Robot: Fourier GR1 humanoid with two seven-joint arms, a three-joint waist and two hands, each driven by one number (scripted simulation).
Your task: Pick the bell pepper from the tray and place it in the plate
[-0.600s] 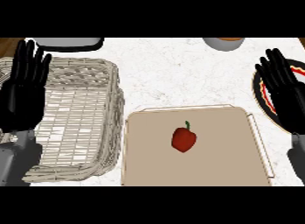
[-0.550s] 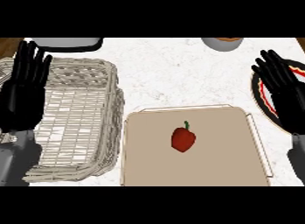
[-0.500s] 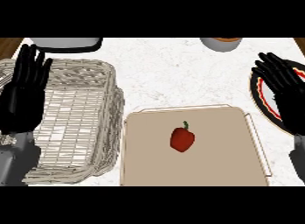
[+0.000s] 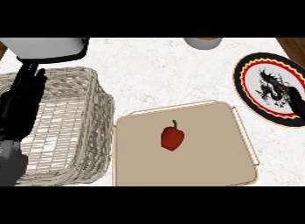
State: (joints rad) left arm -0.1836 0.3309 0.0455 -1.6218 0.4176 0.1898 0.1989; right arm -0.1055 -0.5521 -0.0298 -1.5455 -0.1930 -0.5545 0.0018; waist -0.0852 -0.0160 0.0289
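Note:
The red bell pepper (image 4: 172, 138) with a green stem lies near the middle of the tan tray (image 4: 213, 164), and nothing touches it. The plate (image 4: 268, 65), black-rimmed with a red ring and a dragon drawing, sits to the right of the tray. At the right edge, only straight fingers of my right hand (image 4: 302, 106) show, lying over the plate's lower right rim. My left hand (image 4: 18, 107) stands open at the far left, fingers up, over the wicker basket. Both hands are well away from the pepper.
A large wicker basket (image 4: 64, 131) fills the left side, right against the tray. A grey pot (image 4: 46, 47) stands at the back left and a small cup (image 4: 203, 42) at the back centre. Bare white marble lies between the basket, cup and plate.
My right hand has slid right and down, mostly out of view, uncovering much of the plate. The left hand sits slightly lower. The pepper has not moved on the tray.

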